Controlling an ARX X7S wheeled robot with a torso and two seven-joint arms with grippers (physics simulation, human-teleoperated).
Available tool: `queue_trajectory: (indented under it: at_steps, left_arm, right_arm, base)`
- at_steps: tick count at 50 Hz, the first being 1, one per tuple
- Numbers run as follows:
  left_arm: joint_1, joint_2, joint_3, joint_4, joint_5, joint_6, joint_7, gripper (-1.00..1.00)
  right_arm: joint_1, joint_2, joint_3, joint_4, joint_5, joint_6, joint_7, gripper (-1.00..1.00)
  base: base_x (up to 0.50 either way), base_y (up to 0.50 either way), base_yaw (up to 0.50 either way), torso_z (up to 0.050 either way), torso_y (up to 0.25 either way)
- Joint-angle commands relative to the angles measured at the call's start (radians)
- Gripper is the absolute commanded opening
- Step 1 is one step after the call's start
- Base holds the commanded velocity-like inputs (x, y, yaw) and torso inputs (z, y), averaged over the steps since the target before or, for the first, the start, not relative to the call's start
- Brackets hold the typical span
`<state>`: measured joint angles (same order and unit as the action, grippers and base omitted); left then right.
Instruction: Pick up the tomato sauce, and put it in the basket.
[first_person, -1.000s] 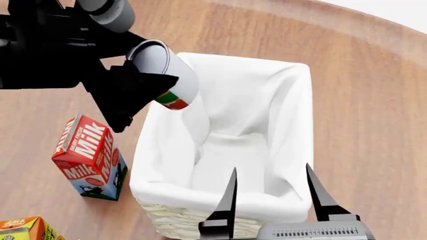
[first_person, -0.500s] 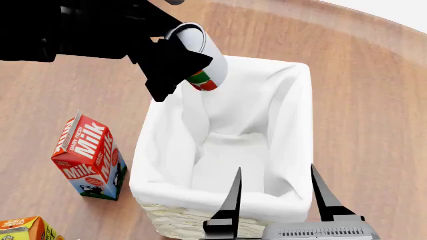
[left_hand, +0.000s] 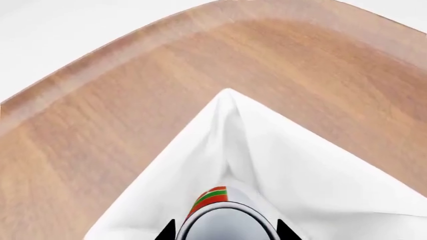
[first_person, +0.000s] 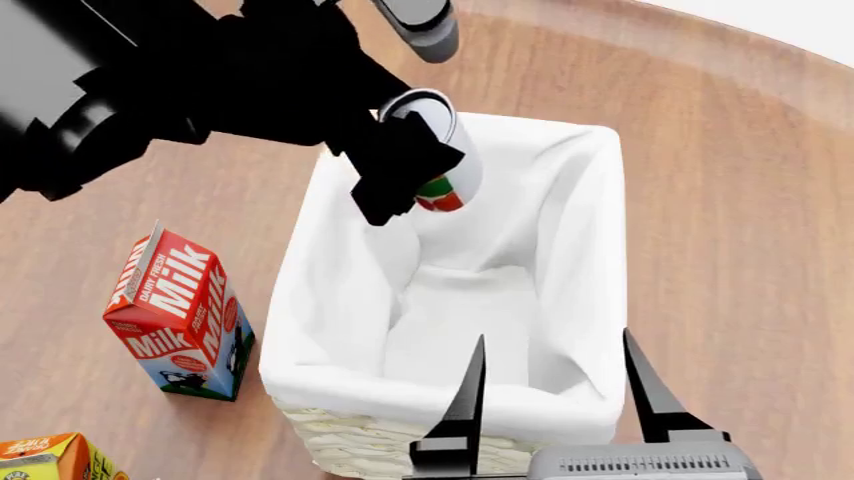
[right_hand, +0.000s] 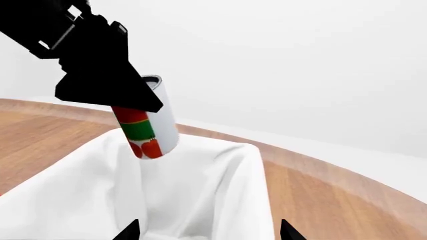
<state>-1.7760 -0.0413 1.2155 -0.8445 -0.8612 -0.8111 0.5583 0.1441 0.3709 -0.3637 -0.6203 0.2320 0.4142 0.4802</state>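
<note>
The small cylindrical tin of tomato sauce (first_person: 438, 160), with its red and green label and plain silver-grey top, is hanging tilted in the air over the far left part of the rectangular cream-white wicker basket (first_person: 350, 436), its labelled end pointing down into the white cloth lining. The black left pincer (first_person: 400, 170) is grasping the tin, its fingers pressing against the tin's sides. In the right wrist view the tin (right_hand: 148, 125) is showing clear of the cloth, with the left pincer (right_hand: 110, 80) clamping its upper half and the lining (right_hand: 200, 190) lying just below it. In the left wrist view the tin's grey top (left_hand: 225, 227) is sitting between two dark fingertips (left_hand: 285, 232), with a corner of the lining (left_hand: 230, 130) spreading beyond it.

The basket is standing on the round brown wooden table (first_person: 747, 200). At about 6 o'clock from the basket, the black right pincer (first_person: 550, 385) is hovering over the near rim, its two pointed fingers spread apart and gripping nothing.

At 9 o'clock from the basket, near its lower left side, a red milk carton (first_person: 180, 315) with white lettering is standing on the table. At 7 o'clock, at the picture's edge, an orange carton (first_person: 47, 458) is showing only in part.
</note>
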Motion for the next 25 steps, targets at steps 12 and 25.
queue_trajectory:
  at_steps: [12,25]
  left_arm:
    - [0.003,0.041,0.315,-0.109,-0.285,0.158,-0.075,-1.0]
    - [0.06,0.041,0.32,-0.107,-0.289,0.181,-0.097,-1.0]
  right_arm:
    - [0.002,0.009,-0.003,-0.007,0.002,0.002,0.005,1.0]
    - [-0.006,0.018,0.01,-0.018,0.007,0.001,0.014,1.0]
  base:
    - [0.0,0.0,0.0,0.0,0.0]
    - [0.0,0.0,0.0,0.0,0.001]
